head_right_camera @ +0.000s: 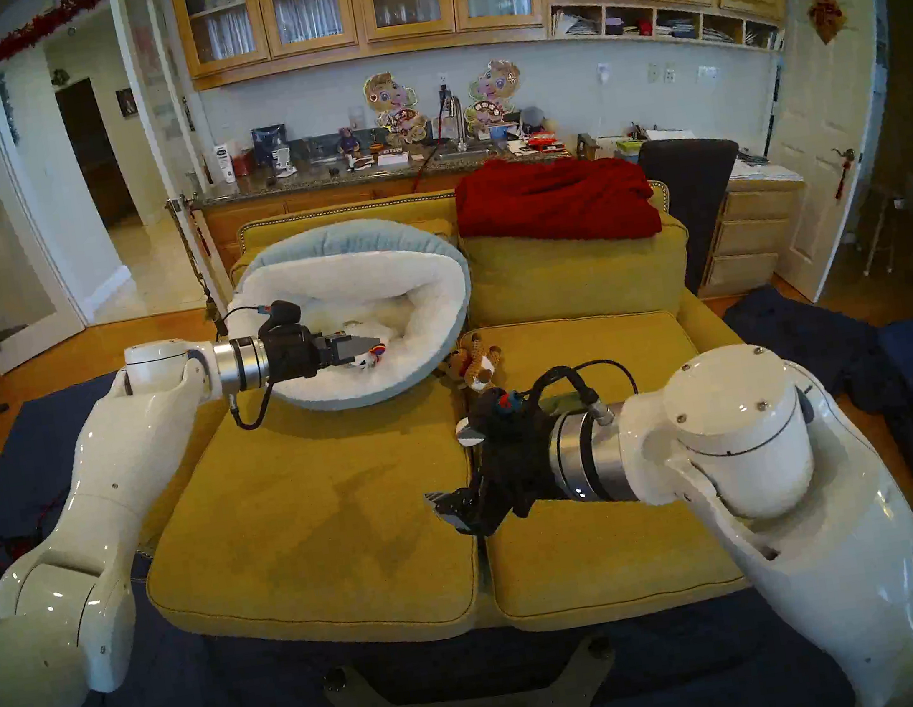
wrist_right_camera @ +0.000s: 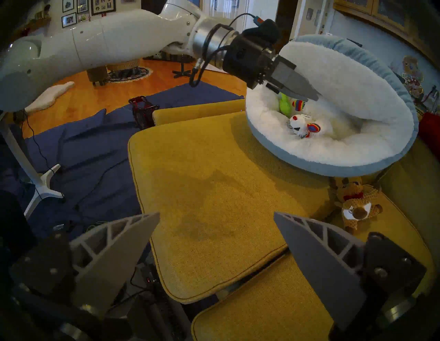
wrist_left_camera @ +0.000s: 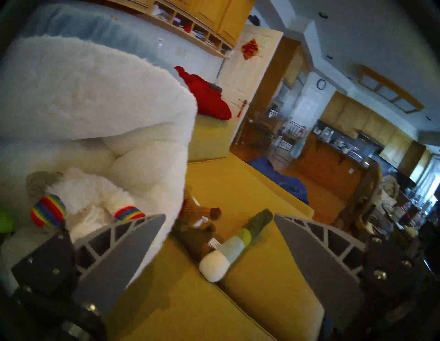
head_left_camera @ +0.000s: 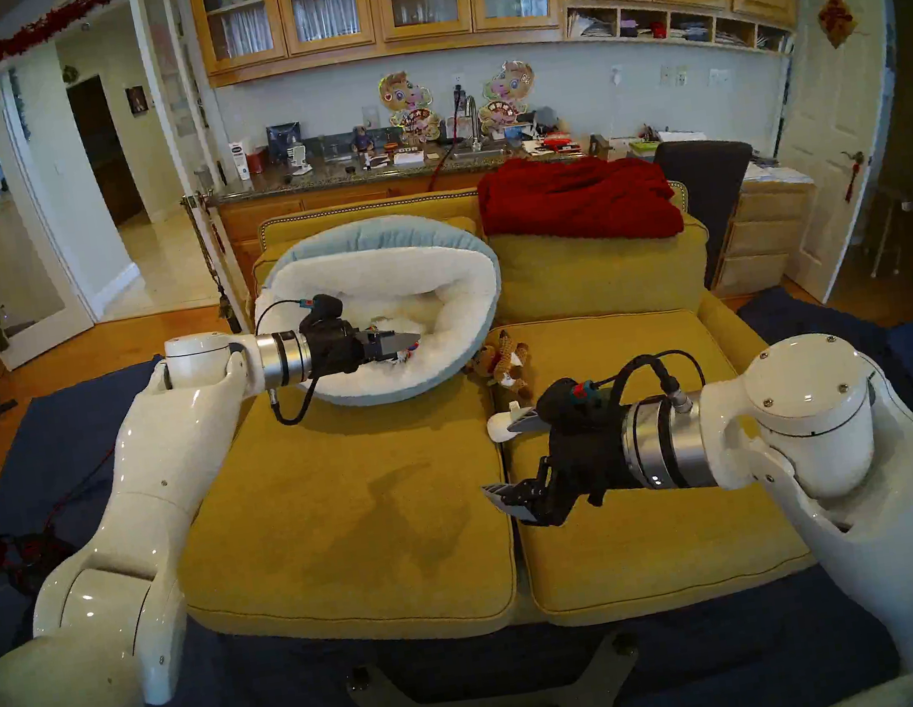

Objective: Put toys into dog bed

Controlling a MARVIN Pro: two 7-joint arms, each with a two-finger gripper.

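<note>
I count the job as a bit over halfway: from my seat I can see the dog bed sitting on the left sofa cushion, tipped up against the sofa back, and it already holds toys. In its fleece hollow lie the white animal with rainbow paws and the green cactus, and in the left wrist view a scrap of grey shows behind the white one, which I take to be the spotted cub, though I cannot be sure. Two toys are still out. The brown knitted animal lies on the right cushion, just beside the bed's pale blue outer wall near the seam between the cushions. The long white, blue and green tube lies on the same cushion a little nearer to me, close to the brown one; from the head camera my right arm hides most of it. My left end effector hangs over the bed's near rim with its jaws apart and nothing in them. My right end effector hovers above the seam, jaws wide and empty too. Both leftovers sit nearer my right arm, so I judge that side has the easier reach.
</note>
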